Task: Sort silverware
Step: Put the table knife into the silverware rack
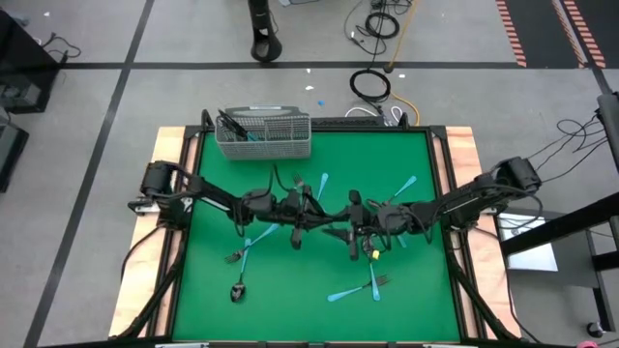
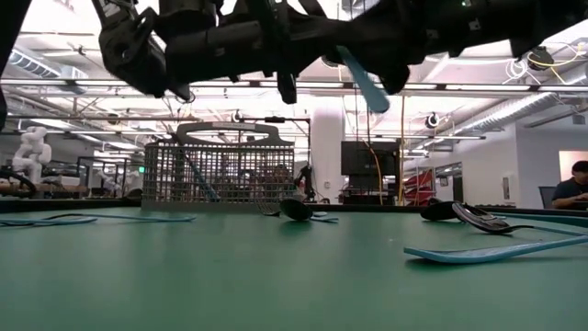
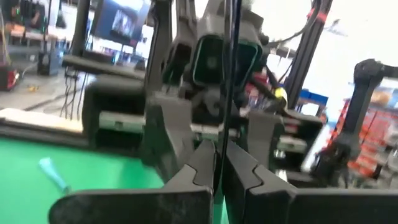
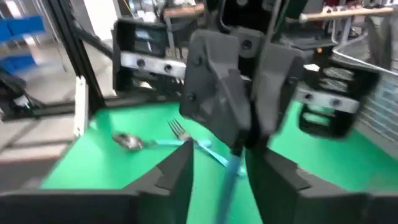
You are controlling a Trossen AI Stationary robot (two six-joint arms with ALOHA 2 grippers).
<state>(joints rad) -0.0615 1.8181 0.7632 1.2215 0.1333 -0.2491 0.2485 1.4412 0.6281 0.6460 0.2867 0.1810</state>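
Left wrist view: our left gripper [image 3: 219,165] fingers clamped a blue-handled utensil [image 2: 361,78] mid-air above the worktop [image 1: 406,290]; right gripper [image 4: 217,163] fingers stood apart around its handle. We judged: retract right straight back.

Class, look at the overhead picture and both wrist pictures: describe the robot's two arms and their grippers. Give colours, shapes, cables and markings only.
Both arms are dark, nearly black, jointed and slender, with black cables trailing from their bases at the table's sides. The left gripper has two dark, angular, stepped fingers. The right gripper has matching dark wedge-shaped fingers. A small yellow mark shows near the right wrist.
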